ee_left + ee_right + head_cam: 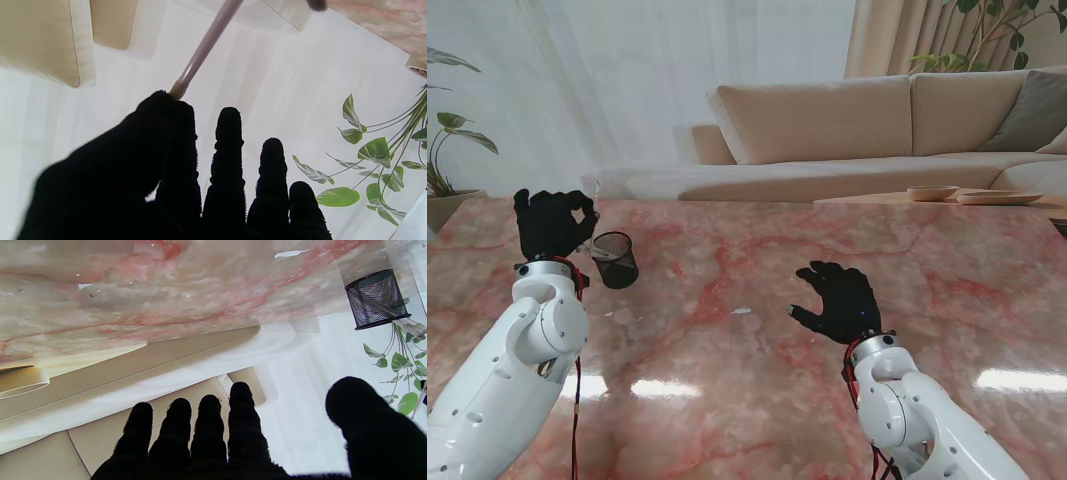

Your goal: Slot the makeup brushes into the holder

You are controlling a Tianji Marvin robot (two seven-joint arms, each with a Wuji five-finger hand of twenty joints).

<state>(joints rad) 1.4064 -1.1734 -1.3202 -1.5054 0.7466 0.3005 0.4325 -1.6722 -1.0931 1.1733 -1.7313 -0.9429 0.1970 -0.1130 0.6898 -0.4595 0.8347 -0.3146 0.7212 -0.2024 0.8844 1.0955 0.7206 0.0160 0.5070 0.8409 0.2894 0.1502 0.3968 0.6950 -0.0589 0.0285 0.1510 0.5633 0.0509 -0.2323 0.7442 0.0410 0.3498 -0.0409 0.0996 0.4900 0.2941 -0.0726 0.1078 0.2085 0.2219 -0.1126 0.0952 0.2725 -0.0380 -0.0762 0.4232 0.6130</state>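
Observation:
A black mesh holder [615, 259] stands upright on the marble table [747, 400], at the left and far from me. My left hand [552, 222] hovers raised just left of it, with thumb and index finger pinched on a makeup brush [206, 43]. The brush's pale pink handle sticks out past the fingertips, and its dark bristles [317, 4] point away from the hand. My right hand [839, 300] floats over the table's middle right, fingers spread and holding nothing. The right wrist view shows the holder [376, 299] with something pale sticking out of it.
A beige sofa [857, 120] runs behind the table's far edge. Two shallow bowls [932, 192] sit on a low surface at the far right. Potted plants [442, 150] stand at the far left. A small white speck [742, 311] lies mid-table.

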